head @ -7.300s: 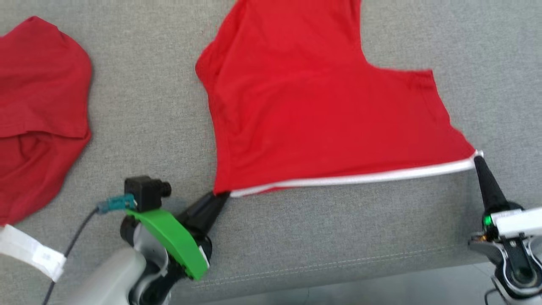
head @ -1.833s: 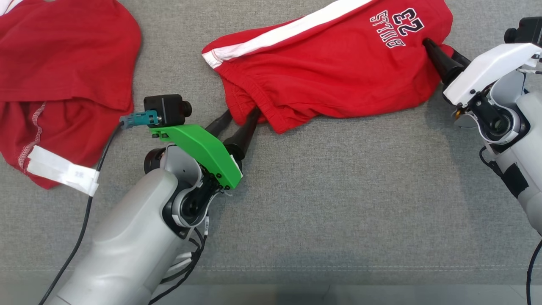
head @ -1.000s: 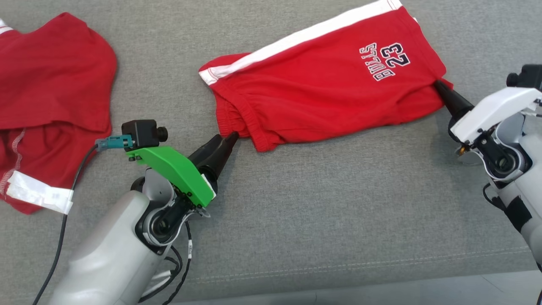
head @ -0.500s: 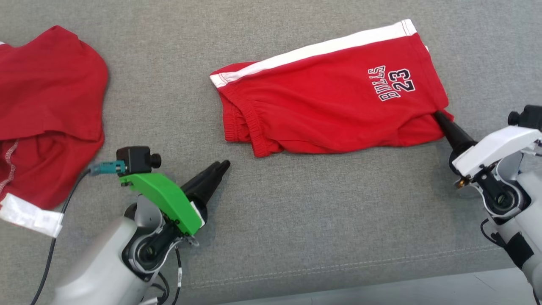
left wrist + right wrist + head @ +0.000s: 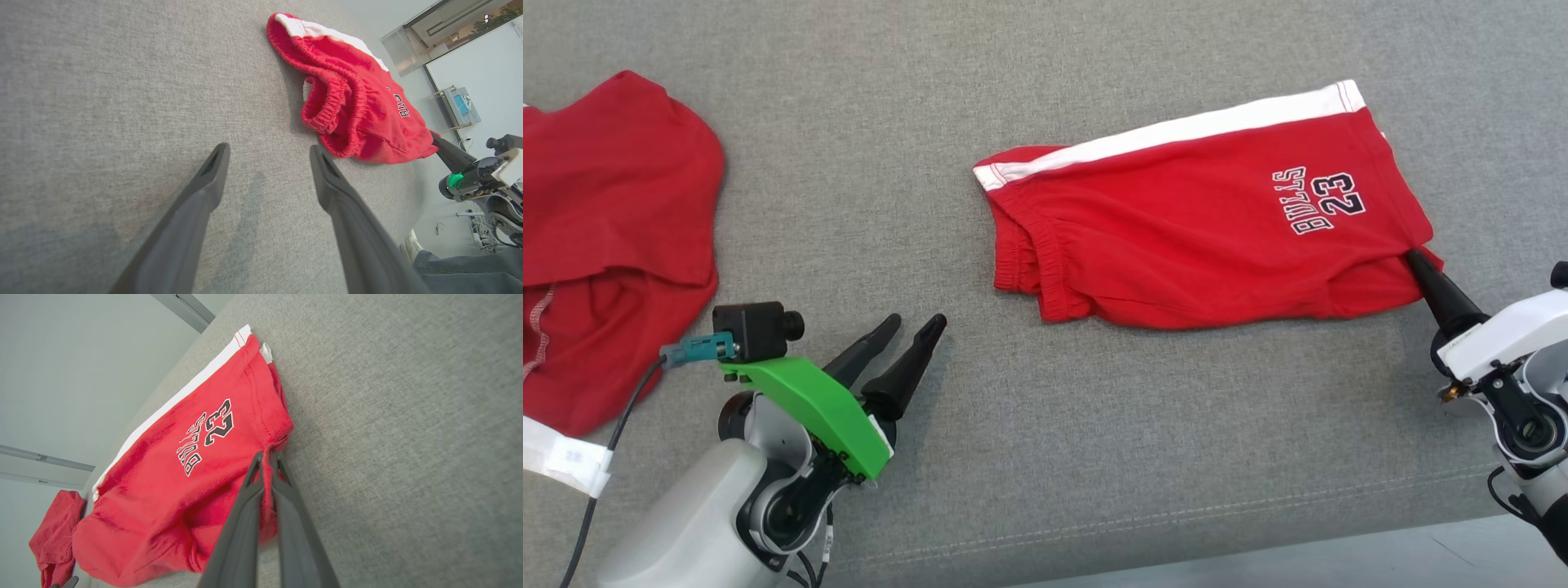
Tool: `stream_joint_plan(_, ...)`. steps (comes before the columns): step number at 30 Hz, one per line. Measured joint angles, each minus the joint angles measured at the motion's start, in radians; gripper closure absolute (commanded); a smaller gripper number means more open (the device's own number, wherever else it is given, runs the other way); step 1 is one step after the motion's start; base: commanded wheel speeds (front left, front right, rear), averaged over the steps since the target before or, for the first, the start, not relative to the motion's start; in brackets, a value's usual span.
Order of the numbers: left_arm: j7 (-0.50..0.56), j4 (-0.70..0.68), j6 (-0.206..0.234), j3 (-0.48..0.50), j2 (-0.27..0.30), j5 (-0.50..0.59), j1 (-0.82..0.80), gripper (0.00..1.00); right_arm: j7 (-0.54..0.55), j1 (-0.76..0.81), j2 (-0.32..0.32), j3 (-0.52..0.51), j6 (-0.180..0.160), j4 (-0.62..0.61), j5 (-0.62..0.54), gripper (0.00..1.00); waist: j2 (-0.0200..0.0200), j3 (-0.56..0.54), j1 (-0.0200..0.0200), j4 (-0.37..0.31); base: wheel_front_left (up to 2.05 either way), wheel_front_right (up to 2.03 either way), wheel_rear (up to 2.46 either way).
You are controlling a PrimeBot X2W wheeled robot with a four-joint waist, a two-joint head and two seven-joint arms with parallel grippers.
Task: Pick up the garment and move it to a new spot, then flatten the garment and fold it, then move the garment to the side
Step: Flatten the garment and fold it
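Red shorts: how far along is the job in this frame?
Done: the red shorts lie on the grey cushion, apparently folded leg over leg, print facing up. In hand: the right gripper is shut on the leg-hem corner; the left gripper is open, apart from the bunched waistband. Left: perhaps smoothing that waistband, then moving the shorts to the side.

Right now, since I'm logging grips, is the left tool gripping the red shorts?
No, the left tool stands open, clear of the red shorts.
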Motion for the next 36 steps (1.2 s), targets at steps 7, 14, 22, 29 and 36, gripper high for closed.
stream_joint_plan(7, -0.079, -0.005, 0.031, -0.019, 0.003, 0.115, 0.007, 0.0, -0.008, 0.036, -0.004, 0.016, 0.003, -0.011, -0.005, 0.0, 0.0, -0.031, 0.0, 0.0, 0.0, 0.0, 0.0)
stream_joint_plan(14, -0.193, -0.007, 0.087, -0.032, 0.038, 0.253, 0.043, 0.0, -0.031, 0.083, -0.04, 0.016, 0.003, -0.021, -0.023, 0.0, 0.0, -0.092, 0.0, -0.001, 0.0, 0.0, 0.0)
stream_joint_plan(22, -0.259, -0.009, 0.161, -0.022, 0.072, 0.352, 0.139, 0.0, -0.085, 0.117, -0.088, 0.007, -0.031, -0.027, -0.085, 0.0, 0.0, -0.18, 0.0, -0.008, 0.0, 0.0, 0.0)
stream_joint_plan(29, -0.264, -0.066, 0.181, 0.009, 0.079, 0.425, 0.188, 0.0, -0.074, 0.151, -0.113, -0.019, -0.058, -0.028, -0.051, 0.0, 0.0, -0.215, 0.0, 0.006, 0.0, 0.0, 0.0)
stream_joint_plan(36, -0.264, -0.115, 0.181, 0.032, 0.037, 0.466, 0.222, 0.0, -0.004, 0.11, -0.113, -0.053, -0.089, 0.007, 0.02, 0.0, 0.0, -0.19, 0.0, 0.057, 0.0, 0.0, 0.0)
